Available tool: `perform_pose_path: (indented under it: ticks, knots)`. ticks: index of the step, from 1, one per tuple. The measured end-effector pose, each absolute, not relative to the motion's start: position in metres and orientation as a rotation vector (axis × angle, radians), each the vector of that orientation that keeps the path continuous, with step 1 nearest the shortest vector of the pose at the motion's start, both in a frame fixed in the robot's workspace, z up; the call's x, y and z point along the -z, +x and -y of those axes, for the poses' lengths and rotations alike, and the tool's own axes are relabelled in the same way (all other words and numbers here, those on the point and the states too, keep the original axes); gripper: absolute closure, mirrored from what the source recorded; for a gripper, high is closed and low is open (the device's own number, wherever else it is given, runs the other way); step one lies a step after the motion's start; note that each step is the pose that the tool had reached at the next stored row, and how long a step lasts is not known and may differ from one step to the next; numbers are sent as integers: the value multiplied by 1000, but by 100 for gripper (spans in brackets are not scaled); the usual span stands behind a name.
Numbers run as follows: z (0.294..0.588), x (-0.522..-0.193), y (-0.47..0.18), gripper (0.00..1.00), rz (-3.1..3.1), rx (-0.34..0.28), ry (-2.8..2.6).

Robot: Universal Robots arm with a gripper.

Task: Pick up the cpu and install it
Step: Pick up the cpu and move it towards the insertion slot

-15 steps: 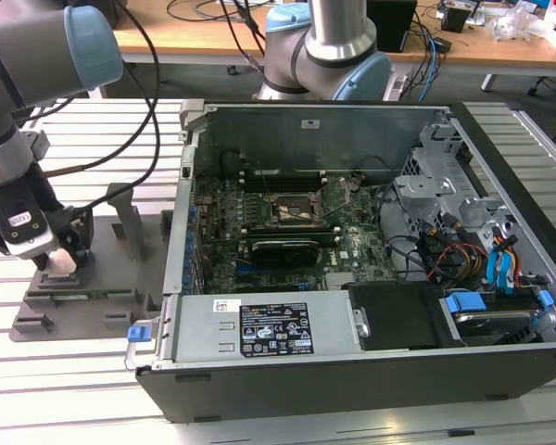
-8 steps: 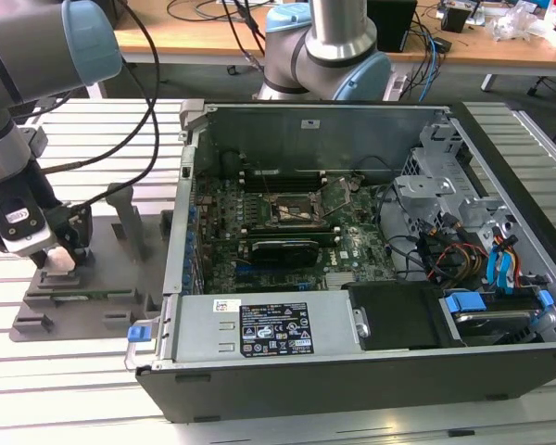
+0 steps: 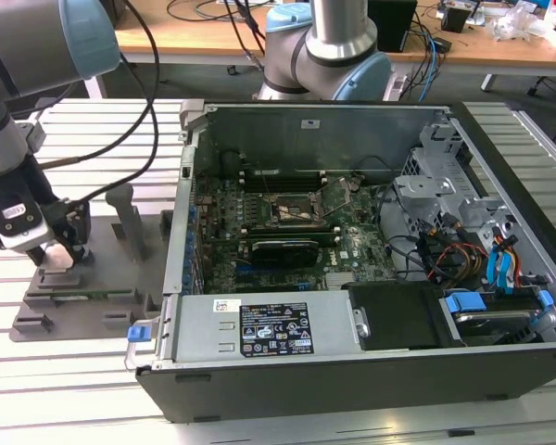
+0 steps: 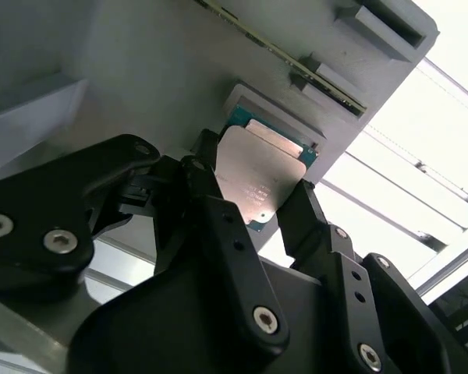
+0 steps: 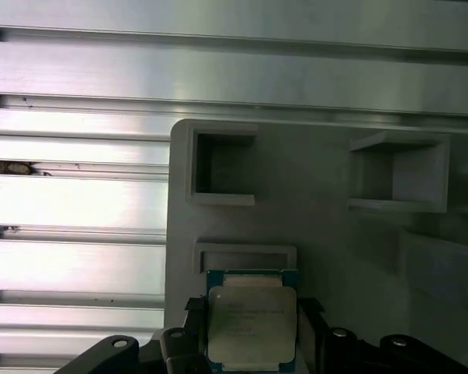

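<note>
- Cpu [image 4: 261, 175], the small flat square chip with a silver-grey metal top and thin green rim, sits between the two black fingers [image 4: 218, 226] of my tool [image 4: 253, 191]; I see it from both wrist views [image 5: 252, 323].
- My tool [image 5: 252, 312] is closed narrow on the cpu, with one finger against each of two opposite edges and the metal top facing the cameras.
- In the first wrist view, the cpu lies over the grey plastic holder tray [image 5: 320, 202], just beside a shallow raised-rim pocket [image 5: 246, 255] in it. I cannot tell whether the chip rests on the tray or hangs just clear of it.
- In the exterior view, the tool [image 3: 60, 252] is low over the same tray [image 3: 93, 301] at the exterior view's left, on the slatted aluminium worktop [image 3: 83, 389].
- The open black and grey computer case [image 3: 195, 120] lies beside the tray, toward the exterior view's right.
- Inside it, the black square socket with a metal frame [image 3: 295, 211] sits on the green motherboard [image 3: 361, 250], well apart from the tool.
</note>
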State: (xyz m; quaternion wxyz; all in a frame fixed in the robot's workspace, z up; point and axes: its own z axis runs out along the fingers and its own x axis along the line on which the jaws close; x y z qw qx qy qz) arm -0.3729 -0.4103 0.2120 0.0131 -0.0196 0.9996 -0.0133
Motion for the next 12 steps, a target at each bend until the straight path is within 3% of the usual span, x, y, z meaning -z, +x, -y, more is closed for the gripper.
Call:
perform_pose_path:
  ticks: [12]
  knots:
    - [410,-222,-373,45,-3114,41,-61]
